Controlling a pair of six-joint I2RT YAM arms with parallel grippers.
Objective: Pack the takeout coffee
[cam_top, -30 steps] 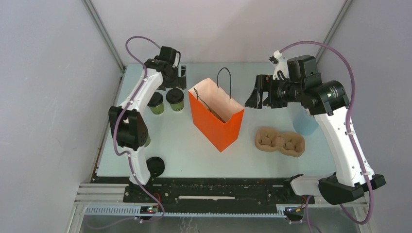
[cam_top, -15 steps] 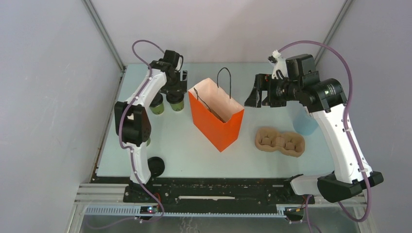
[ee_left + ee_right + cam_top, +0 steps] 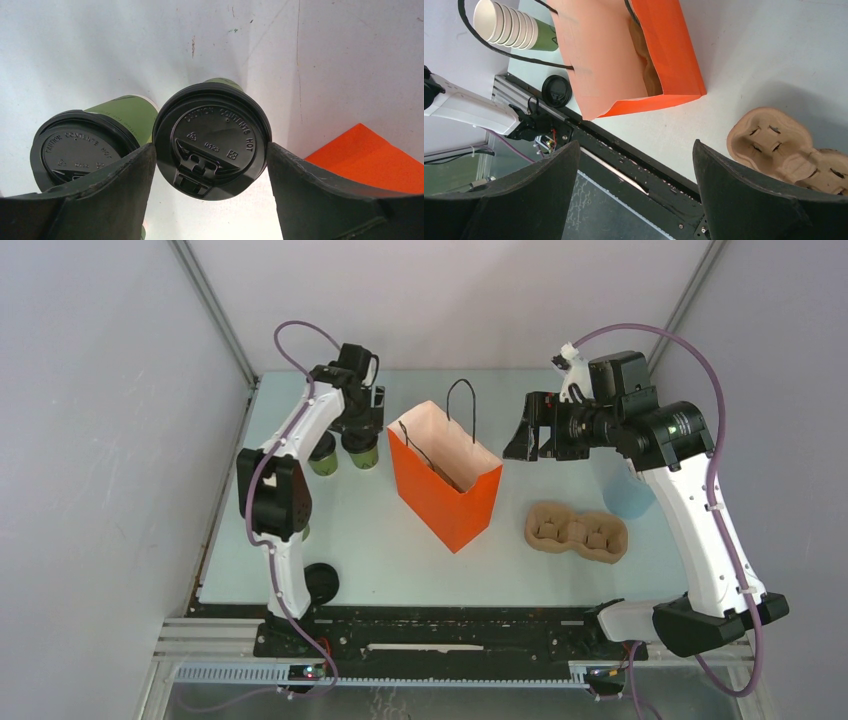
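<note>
left gripper (image 3: 211, 146): jaws astride the lidded cup (image 3: 220, 125) nearer the bag (image 3: 455, 500), placed to lift it; pinch cannot be told | cup: upright on table, beside second cup (image 3: 80, 150) | right gripper (image 3: 636, 150): jaws spread, empty, by bag mouth, likely to steady it

Past the spread right end effector (image 3: 635, 150), an orange bag (image 3: 664, 55) stands between a cup carrier (image 3: 774, 142) and nested cups (image 3: 509, 27).

Bright, even overhead light, soft shadows, sharp top view, dark jaws blurred in wrist views
</note>
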